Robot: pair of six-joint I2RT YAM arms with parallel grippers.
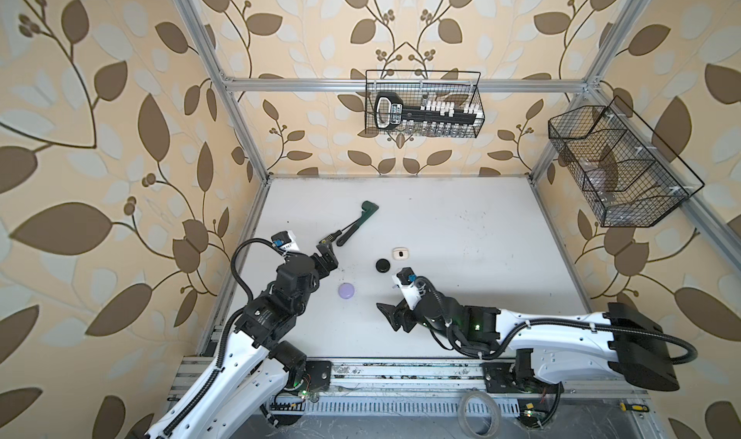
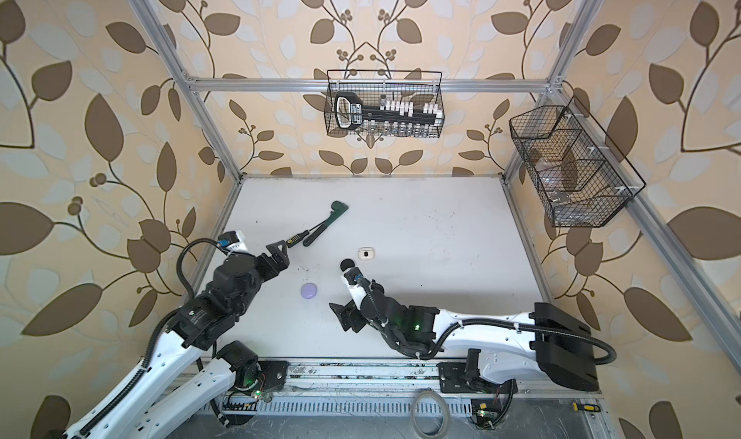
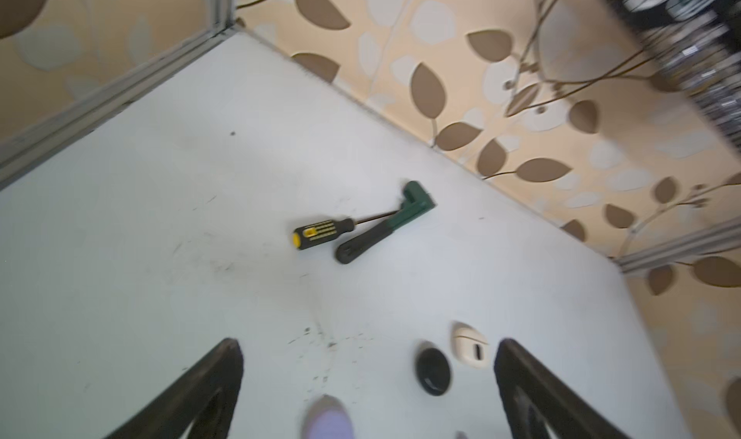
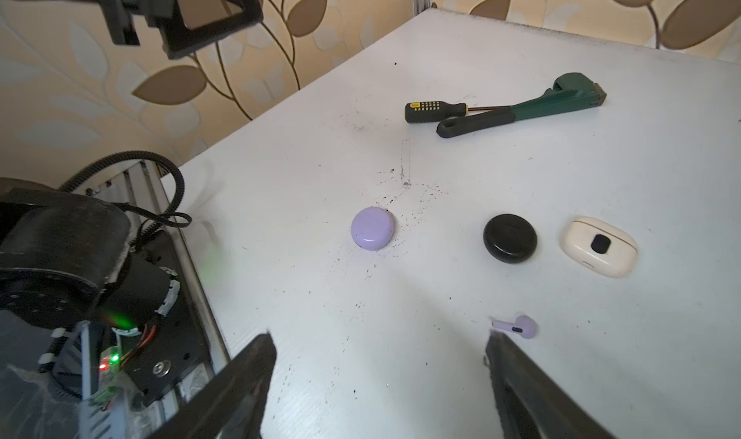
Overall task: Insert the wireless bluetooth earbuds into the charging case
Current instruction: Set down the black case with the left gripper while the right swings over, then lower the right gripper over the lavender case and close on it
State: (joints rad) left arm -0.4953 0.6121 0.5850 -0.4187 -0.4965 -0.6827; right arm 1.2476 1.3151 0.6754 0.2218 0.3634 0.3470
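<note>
Three shut charging cases lie on the white table: lavender [image 1: 346,291] [image 4: 372,228], black [image 1: 383,264] [image 4: 509,238] and cream-white [image 1: 399,253] [image 4: 599,246]. One lavender earbud [image 4: 515,326] lies loose on the table, just past the tip of one right finger; my right arm hides it in both top views. No other earbuds show. My right gripper [image 4: 379,344] [image 1: 387,312] is open and empty, raised above the table, near the lavender case. My left gripper [image 3: 369,360] [image 1: 326,252] is open and empty, raised above the table to the left of the cases.
A yellow-and-black screwdriver [image 1: 332,237] and a green pipe wrench [image 1: 359,222] lie together behind the cases, near the left gripper. Wire baskets hang on the back wall [image 1: 423,104] and the right wall [image 1: 617,168]. A tape roll [image 1: 479,413] lies past the front rail.
</note>
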